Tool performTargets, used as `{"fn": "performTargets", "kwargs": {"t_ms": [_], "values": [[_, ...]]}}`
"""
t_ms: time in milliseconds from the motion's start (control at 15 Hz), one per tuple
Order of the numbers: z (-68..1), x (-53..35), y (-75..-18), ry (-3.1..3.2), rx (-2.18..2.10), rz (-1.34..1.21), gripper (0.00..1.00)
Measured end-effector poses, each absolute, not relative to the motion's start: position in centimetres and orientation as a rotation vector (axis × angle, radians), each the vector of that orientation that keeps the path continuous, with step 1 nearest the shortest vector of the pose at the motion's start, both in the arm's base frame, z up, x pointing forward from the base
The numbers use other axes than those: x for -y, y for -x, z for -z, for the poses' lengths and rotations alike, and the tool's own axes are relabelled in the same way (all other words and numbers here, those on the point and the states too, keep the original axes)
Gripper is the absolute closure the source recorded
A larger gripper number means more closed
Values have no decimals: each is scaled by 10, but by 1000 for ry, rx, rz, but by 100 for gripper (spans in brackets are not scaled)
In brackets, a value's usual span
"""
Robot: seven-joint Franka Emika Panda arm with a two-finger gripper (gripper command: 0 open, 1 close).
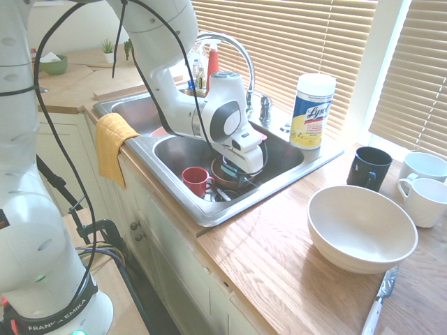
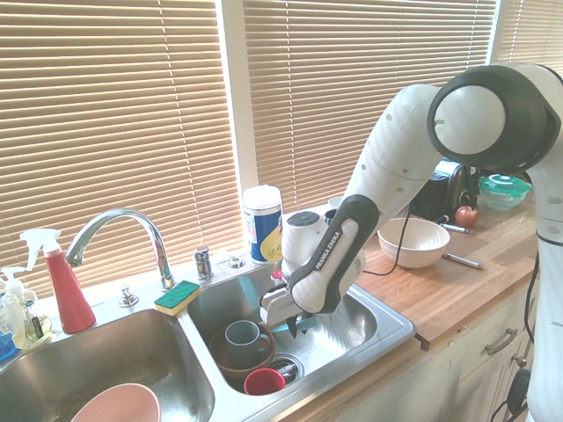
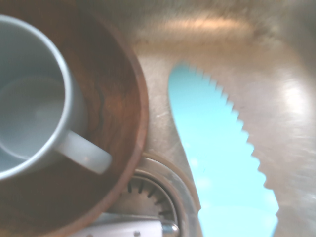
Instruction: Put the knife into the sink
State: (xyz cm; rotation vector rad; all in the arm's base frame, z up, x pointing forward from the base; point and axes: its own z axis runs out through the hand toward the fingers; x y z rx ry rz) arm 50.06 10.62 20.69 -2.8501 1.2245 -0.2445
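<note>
The turquoise knife (image 3: 222,163), with its serrated blade, fills the wrist view just above the steel floor of the sink (image 3: 276,74). In the second exterior view my gripper (image 2: 292,323) is low inside the right basin of the sink (image 2: 374,318), shut on the knife (image 2: 304,324), of which only a small turquoise tip shows under the hand. In the first exterior view the gripper (image 1: 237,174) reaches down into the sink (image 1: 183,149) and hides the knife. The blade lies beside a brown bowl (image 3: 116,94) holding a grey-blue mug (image 3: 29,108), close to the drain (image 3: 153,197).
A red cup (image 2: 264,381) sits at the basin's front. The arched faucet (image 2: 114,220), a sponge (image 2: 178,296) and a wipes canister (image 2: 261,222) line the back rim. A white bowl (image 1: 362,227), a white-handled utensil (image 1: 377,307) and mugs (image 1: 369,167) stand on the wooden counter.
</note>
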Motion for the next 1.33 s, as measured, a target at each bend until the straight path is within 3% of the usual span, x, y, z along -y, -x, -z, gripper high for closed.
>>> {"fn": "performTargets", "kwargs": {"t_ms": [133, 200, 933, 1333], "values": [[-185, -107, -500, 2867, -1235, 215, 100], [-176, -106, -499, 2866, -1248, 203, 0], [-170, -100, -499, 2838, -1279, 188, 0], [-227, -98, -507, 2796, -1239, 277, 0]]}}
